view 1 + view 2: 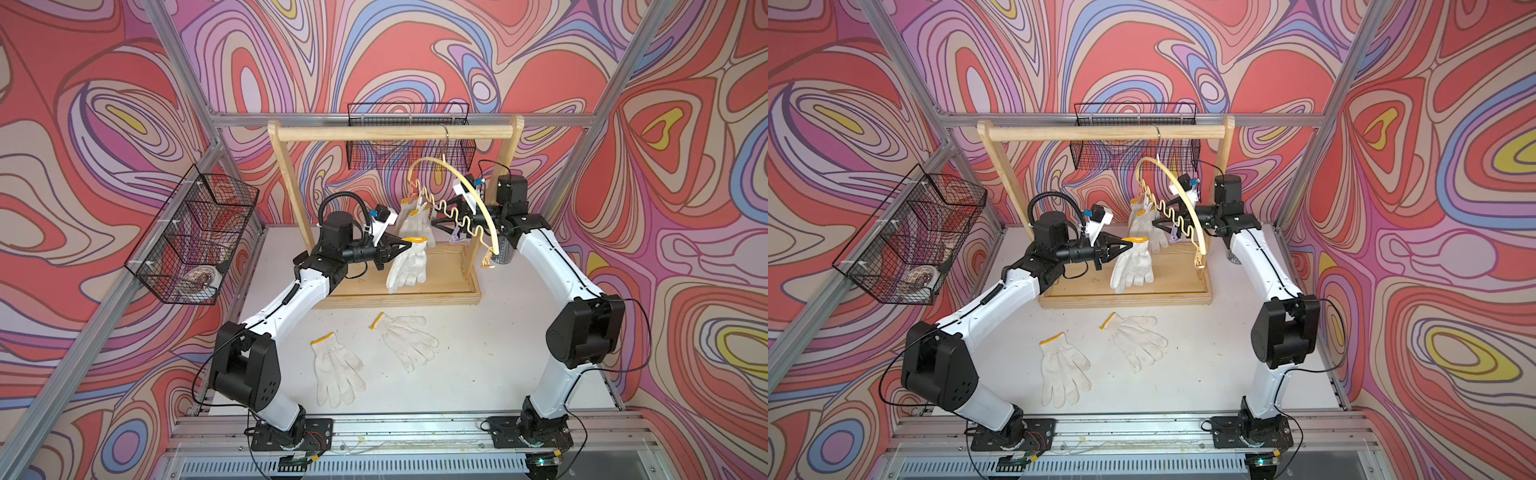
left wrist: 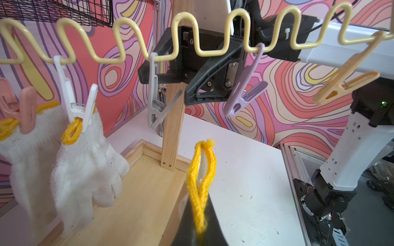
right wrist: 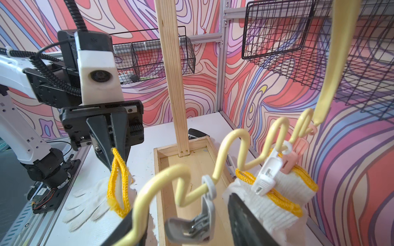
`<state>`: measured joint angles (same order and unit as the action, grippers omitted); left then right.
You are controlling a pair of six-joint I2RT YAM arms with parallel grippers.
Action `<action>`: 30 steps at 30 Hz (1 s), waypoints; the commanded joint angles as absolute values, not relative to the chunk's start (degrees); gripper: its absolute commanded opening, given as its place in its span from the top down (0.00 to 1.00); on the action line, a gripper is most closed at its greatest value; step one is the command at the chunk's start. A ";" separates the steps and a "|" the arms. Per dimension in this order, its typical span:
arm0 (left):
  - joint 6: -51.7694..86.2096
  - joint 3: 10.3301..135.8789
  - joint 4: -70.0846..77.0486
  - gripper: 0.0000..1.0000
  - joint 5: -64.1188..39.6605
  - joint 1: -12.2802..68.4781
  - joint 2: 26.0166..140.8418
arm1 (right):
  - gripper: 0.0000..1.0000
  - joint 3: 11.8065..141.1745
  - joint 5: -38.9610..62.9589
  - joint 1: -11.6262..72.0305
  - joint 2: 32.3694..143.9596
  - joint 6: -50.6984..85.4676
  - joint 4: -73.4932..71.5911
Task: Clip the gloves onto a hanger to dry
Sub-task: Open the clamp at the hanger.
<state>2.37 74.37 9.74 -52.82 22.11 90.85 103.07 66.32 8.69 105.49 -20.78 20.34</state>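
My left gripper (image 1: 406,246) (image 2: 199,215) is shut on the yellow cuff of a white glove (image 1: 408,268) (image 1: 1133,268), which dangles over the wooden base. The pale yellow hanger (image 1: 471,195) (image 1: 1188,201) hangs from the rail. On its wavy bar (image 2: 187,21), a pink and a white clip hold two gloves (image 2: 85,153) (image 3: 283,191). My right gripper (image 1: 442,226) (image 3: 181,206) is open behind the bar. Its fingers stand either side of a free grey clip (image 3: 191,225) (image 2: 154,102) without touching it. Two more gloves (image 1: 336,370) (image 1: 409,340) lie flat on the table.
The wooden rail frame (image 1: 395,134) stands on a tray base (image 1: 399,297). Free lilac (image 2: 243,95) and yellow (image 2: 345,85) clips hang further along the bar. Wire baskets hang on the left wall (image 1: 195,237) and back wall (image 1: 409,137). A metal cup (image 1: 503,253) stands to the right of the frame.
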 commanded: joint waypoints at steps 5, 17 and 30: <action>2.67 74.26 11.51 1.00 -54.41 21.82 91.05 | 0.43 104.19 67.11 9.05 107.38 -23.41 24.52; 2.20 74.36 11.05 1.00 -54.41 21.85 90.97 | 0.57 104.48 66.28 9.36 107.38 -23.22 24.62; 2.32 74.22 11.03 1.00 -54.68 21.82 90.86 | 0.60 104.18 66.35 9.40 106.77 -22.06 23.10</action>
